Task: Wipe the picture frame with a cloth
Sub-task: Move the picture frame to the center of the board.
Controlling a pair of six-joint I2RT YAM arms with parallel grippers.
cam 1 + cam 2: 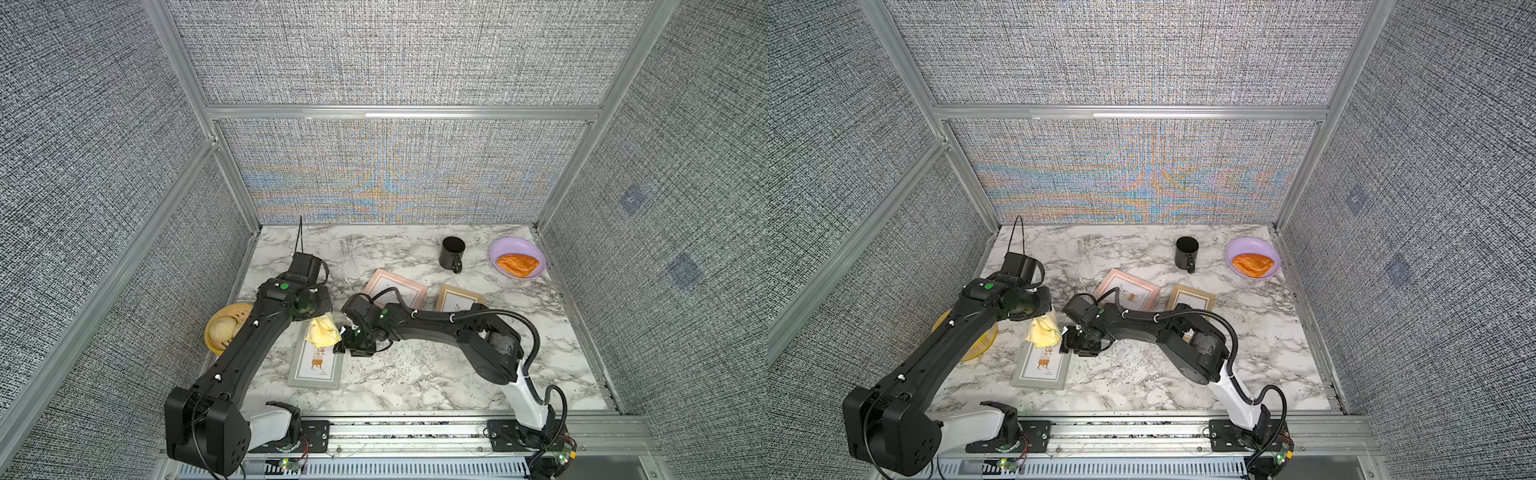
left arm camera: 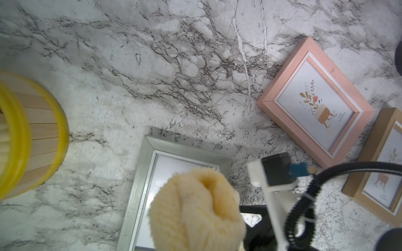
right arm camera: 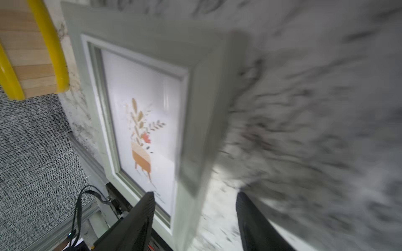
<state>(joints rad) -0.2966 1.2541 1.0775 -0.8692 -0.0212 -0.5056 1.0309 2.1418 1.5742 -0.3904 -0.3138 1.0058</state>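
Observation:
A bunched pale-yellow cloth hangs over the far end of a grey picture frame that lies flat on the marble table. My left gripper is shut on the cloth. In the left wrist view the cloth hides its fingers and part of the grey frame. My right gripper is open beside the cloth. It straddles the grey frame's right long edge, with one finger over the glass and one over the table. The right wrist view is blurred.
A pink frame and a tan frame lie behind the right arm. At the back right stand a black mug and a purple plate with a pastry. A yellow-rimmed basket sits left of the grey frame, under the left arm.

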